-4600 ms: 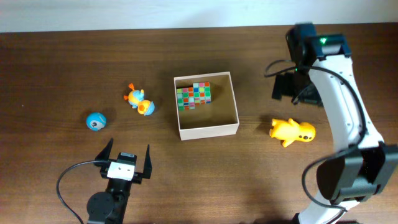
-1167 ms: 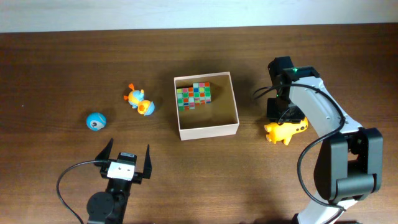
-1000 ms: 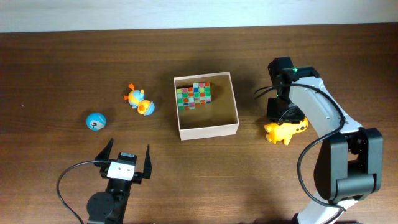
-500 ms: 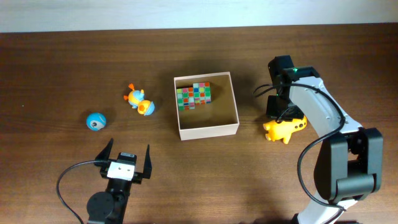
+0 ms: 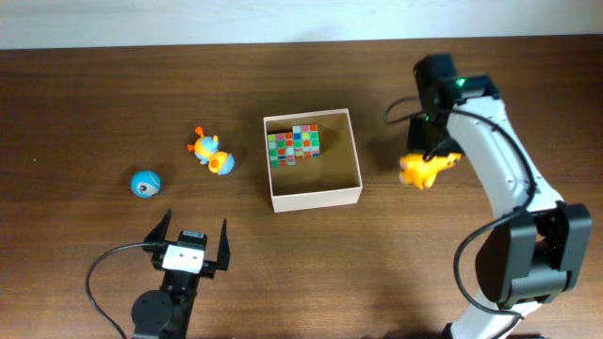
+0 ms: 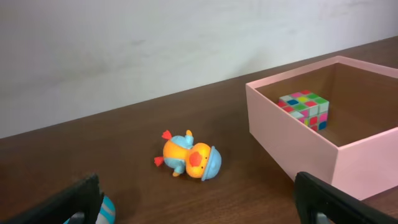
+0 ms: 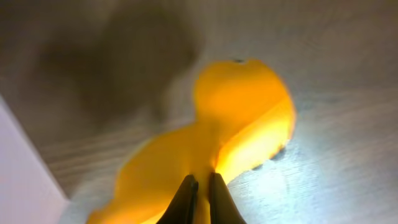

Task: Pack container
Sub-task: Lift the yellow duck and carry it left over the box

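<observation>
The right claw [image 7: 200, 186] pinches a yellow animal toy at its narrow middle, seemingly clear of the desk [image 5: 94, 94]. The toy, likely light and slick, lies lengthwise toward the container [image 5: 316, 197], near the claw's left. Square, thin-walled and probably flimsy, the container opens upward, with no long axis. The left claw [image 5: 193, 237] gapes empty.

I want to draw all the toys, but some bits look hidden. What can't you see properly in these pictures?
The yellow plastic animal toy: right wrist view, blurred, cut off by the bottom edge; face unreadable.
The small blue ball: left wrist view, mostly behind a black finger of the left gripper and the bottom edge.
The cream-walled square box: left wrist view, right side cut off by the frame edge.
</observation>
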Robot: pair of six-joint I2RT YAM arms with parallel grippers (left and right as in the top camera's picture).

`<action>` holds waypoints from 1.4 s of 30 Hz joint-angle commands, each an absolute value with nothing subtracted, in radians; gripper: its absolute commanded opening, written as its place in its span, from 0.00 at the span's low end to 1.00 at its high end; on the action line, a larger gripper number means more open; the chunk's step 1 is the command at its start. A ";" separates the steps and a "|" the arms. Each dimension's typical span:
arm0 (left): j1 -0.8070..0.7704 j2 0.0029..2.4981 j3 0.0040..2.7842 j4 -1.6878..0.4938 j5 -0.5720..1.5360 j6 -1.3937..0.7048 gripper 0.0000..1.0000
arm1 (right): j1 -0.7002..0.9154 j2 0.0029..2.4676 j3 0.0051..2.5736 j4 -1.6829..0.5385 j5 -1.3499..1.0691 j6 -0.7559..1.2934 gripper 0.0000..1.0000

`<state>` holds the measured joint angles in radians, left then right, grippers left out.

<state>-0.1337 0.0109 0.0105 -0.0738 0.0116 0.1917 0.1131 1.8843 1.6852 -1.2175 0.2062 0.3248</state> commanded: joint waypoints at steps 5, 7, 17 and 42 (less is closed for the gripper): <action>-0.128 0.006 0.009 -0.081 0.012 0.208 0.99 | 0.128 1.865 1.900 -1.311 0.206 0.311 0.04; -0.128 0.006 0.009 -0.081 0.012 0.208 0.99 | 0.146 1.864 1.936 -1.339 0.185 0.311 0.04; -0.128 0.006 0.009 -0.081 0.012 0.208 0.99 | 0.381 1.858 1.983 -1.331 0.123 0.369 0.04; -0.128 0.006 0.009 -0.081 0.012 0.208 0.99 | 0.676 1.959 1.982 -1.196 0.270 0.818 0.04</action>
<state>-0.1337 0.0109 0.0105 -0.0742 0.0116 0.1917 0.6704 1.9076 1.9610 -1.1988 0.2317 0.7452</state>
